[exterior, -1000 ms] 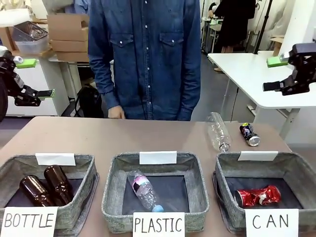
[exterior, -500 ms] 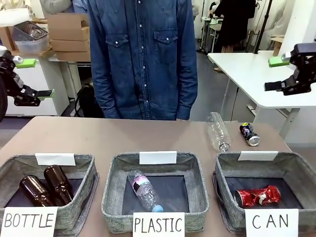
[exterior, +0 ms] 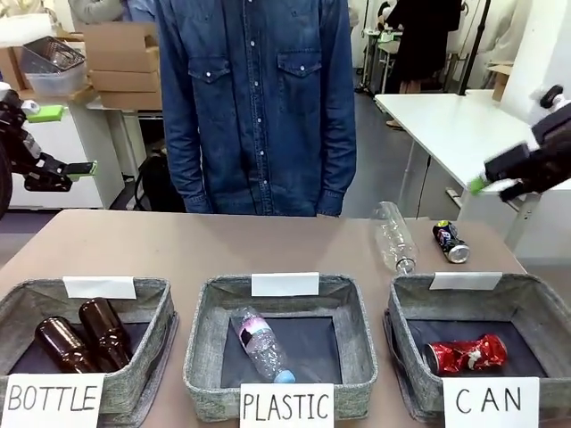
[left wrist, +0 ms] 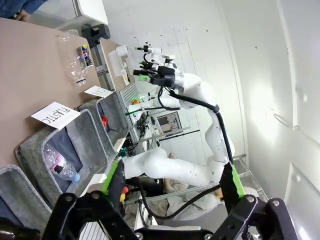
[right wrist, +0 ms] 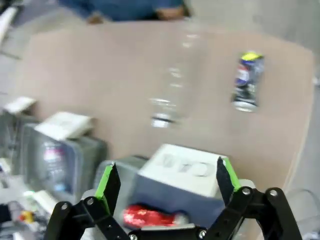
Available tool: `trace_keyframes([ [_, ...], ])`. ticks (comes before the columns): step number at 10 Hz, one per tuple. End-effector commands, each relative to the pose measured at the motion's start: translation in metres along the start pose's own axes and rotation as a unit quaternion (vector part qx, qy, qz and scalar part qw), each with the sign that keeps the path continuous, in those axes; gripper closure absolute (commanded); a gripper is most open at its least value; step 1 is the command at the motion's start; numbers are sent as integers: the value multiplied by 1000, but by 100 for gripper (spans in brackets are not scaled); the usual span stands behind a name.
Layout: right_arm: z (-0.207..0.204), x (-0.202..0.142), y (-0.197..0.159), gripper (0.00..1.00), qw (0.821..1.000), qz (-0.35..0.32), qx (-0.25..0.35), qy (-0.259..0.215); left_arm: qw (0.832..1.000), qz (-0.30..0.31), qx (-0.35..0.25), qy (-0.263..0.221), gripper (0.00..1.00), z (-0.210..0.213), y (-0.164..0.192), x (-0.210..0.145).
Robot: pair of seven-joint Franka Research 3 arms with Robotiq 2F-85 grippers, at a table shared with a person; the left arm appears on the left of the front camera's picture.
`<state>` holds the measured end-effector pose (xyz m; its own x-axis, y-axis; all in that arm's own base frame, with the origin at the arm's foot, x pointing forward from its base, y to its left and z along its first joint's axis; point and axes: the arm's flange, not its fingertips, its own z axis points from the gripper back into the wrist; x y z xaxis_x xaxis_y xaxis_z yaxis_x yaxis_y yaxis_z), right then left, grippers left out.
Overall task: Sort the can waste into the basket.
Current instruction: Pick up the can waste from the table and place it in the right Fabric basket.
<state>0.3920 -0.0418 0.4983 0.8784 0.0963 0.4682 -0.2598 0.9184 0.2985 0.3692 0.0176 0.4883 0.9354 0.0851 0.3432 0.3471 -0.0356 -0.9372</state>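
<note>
Front view: the red can (exterior: 467, 354) lies on its side on the dark floor of the basket (exterior: 546, 308) signed "CAN", at the near right of the tabletop (exterior: 178, 245). The dark can (exterior: 451, 242) lies on the tabletop beyond that basket, near the far right edge. It is just beside a clear bottle (exterior: 393, 236) and not touching it. A person (exterior: 259, 98) in a denim shirt stands at the far side. The left jaws are at the left edge, apart and empty. The right jaws, blurred, are high at the right above the dark can. In the right wrist view they stand apart with nothing between them.
</note>
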Motion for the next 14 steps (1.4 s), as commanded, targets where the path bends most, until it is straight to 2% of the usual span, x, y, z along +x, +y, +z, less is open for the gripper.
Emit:
trace_keyframes([
  [1, 11, 10, 0, 0, 988, -48, -142, 36, 1000, -9, -11, 0, 0, 0, -1, 1],
  [2, 0, 0, 0, 0, 1000, 0, 0, 0, 1000, -9, -11, 0, 0, 0, -1, 1],
  [3, 0, 0, 0, 0, 1000, 0, 0, 0, 1000, -9, -11, 0, 0, 0, -1, 1],
  [4, -3, 7, -11, 0, 997, -1, -76, 11, 1000, -9, -11, 0, 0, 0, -1, 1],
  [5, -14, 16, -19, 0, 996, -18, -86, 16, 1000, -9, -11, 0, 0, 0, -1, 1],
  [6, -25, 28, -26, 0, 999, -16, -49, -9, 1000, -9, -11, 0, 0, 0, -1, 1],
  [7, -45, 41, -30, 0, 1000, -19, -17, -9, 1000, -9, -11, 0, 0, 0, -1, 1],
  [8, -32, 40, -39, 0, 999, -46, 6, -19, 1000, -9, -11, 0, 0, 0, -1, 1],
  [9, 13, 19, -53, 0, 997, -70, 20, -29, 1000, -9, -11, 0, 0, 0, -1, 1],
  [10, 56, -13, -65, 0, 996, -72, 40, -24, 1000, -9, -11, 0, 0, 0, -1, 1],
  [12, 111, -64, -83, 0, 993, -67, 90, -48, 1000, -9, -11, 0, 0, 0, -1, 1],
  [13, 117, -72, -93, 0, 990, -91, 95, -59, 1000, -9, -11, 0, 0, 0, -1, 1],
  [14, 113, -74, -94, 0, 989, -86, 98, -63, 1000, -9, -11, 0, 0, 0, -1, 1],
])
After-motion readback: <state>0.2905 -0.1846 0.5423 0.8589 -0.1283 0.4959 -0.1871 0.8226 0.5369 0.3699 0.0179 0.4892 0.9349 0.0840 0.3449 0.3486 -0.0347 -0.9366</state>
